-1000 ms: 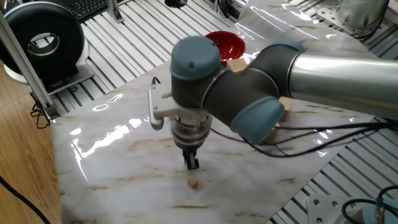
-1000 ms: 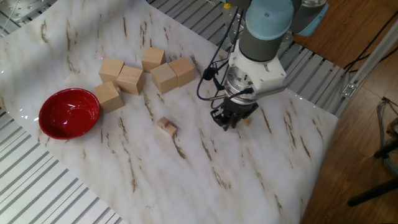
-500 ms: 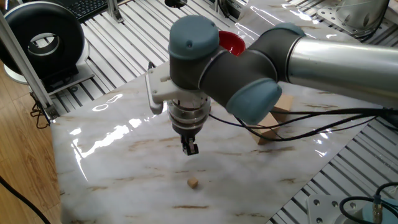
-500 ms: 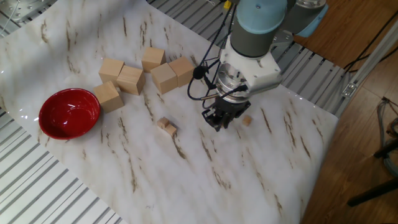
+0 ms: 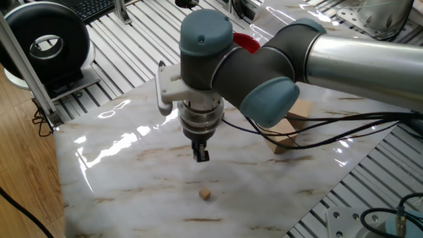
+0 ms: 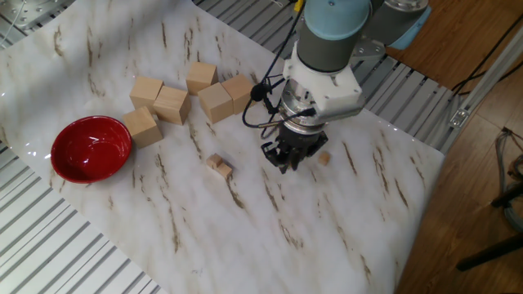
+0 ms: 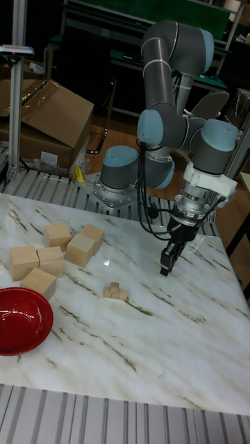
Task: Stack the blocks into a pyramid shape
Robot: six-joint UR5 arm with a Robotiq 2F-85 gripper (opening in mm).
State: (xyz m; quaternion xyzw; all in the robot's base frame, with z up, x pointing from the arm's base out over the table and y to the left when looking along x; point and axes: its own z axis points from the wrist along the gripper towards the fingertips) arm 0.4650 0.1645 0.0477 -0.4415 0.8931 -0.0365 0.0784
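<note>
Tool [image 5: 201, 156] hung above the desk [image 6: 343, 229], its fingers close together; whether a cube sat between them could not be told. One cube [image 5: 205, 194] lay alone below and just beside it. The pile [image 6: 218, 165] of the other cubes sat apart, near the big blocks [image 6: 216, 102] and red bowl [image 6: 91, 149]. Judged step: rising and moving away from the lone cube, fingers shut. Next move would call for moving further from it, fingers still shut.
</note>
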